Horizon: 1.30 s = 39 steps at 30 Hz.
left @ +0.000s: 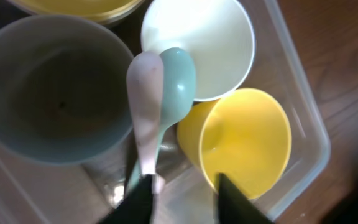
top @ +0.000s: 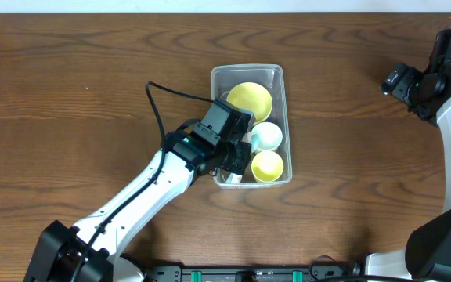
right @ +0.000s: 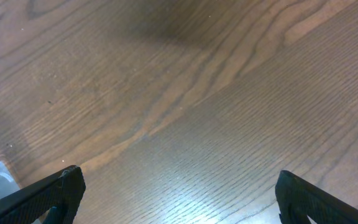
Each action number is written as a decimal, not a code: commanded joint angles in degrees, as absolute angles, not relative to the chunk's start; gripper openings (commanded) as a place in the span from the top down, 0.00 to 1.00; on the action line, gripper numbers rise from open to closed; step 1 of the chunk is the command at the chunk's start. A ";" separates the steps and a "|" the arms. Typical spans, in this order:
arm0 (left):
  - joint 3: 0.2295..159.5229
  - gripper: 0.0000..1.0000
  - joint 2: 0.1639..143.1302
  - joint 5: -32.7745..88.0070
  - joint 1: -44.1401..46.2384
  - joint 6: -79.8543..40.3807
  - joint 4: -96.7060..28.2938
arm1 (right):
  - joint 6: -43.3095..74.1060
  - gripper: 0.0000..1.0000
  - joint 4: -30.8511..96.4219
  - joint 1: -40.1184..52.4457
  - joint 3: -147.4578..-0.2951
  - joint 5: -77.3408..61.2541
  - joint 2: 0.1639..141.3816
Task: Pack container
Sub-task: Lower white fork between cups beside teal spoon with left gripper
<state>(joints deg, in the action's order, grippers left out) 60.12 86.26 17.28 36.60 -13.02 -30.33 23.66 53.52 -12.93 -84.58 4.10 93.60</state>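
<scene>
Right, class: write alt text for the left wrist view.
A pale spoon and a teal spoon lie side by side in the clear container, among a grey cup, a white cup and a yellow cup, handles toward the left gripper.

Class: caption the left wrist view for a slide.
Pink spoon, teal spoon, grey bowl, white cup and yellow cup packed in the container.

Container (top: 286, 110): on the tabletop (top: 69, 63).
Yellow bowl: container's far end.
Cups (top: 267, 166): container's near end.
Spoons (left: 146, 106): in the container, among the cups.
</scene>
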 commanded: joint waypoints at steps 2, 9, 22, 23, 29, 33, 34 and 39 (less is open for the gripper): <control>61.08 0.80 86.15 12.53 37.76 -12.03 -30.98 | 23.75 0.01 53.58 -13.06 -84.58 4.29 93.89; 60.95 0.94 86.32 9.08 38.61 -12.05 -30.98 | 23.73 0.01 53.58 -13.06 -84.58 4.29 93.89; 60.86 0.94 92.53 8.08 38.61 -12.08 -30.92 | 23.73 0.01 53.58 -13.06 -84.58 4.29 93.89; 60.86 0.94 92.92 8.08 38.61 -12.08 -30.92 | 23.73 0.01 53.58 -13.06 -84.58 4.29 93.89; 60.86 0.94 94.00 8.08 38.61 -12.08 -30.48 | 23.73 0.01 53.58 -13.06 -84.58 4.29 93.89; 60.86 0.94 94.15 8.08 38.61 -12.10 -29.82 | 23.75 0.01 53.58 -13.06 -84.58 4.29 93.89; 60.86 0.94 94.15 8.10 38.61 -12.08 -29.65 | 23.73 0.01 53.58 -13.06 -84.58 4.29 93.89; 60.86 0.94 94.19 8.10 38.61 -12.12 -29.43 | 23.75 0.01 53.58 -13.06 -84.58 4.29 93.89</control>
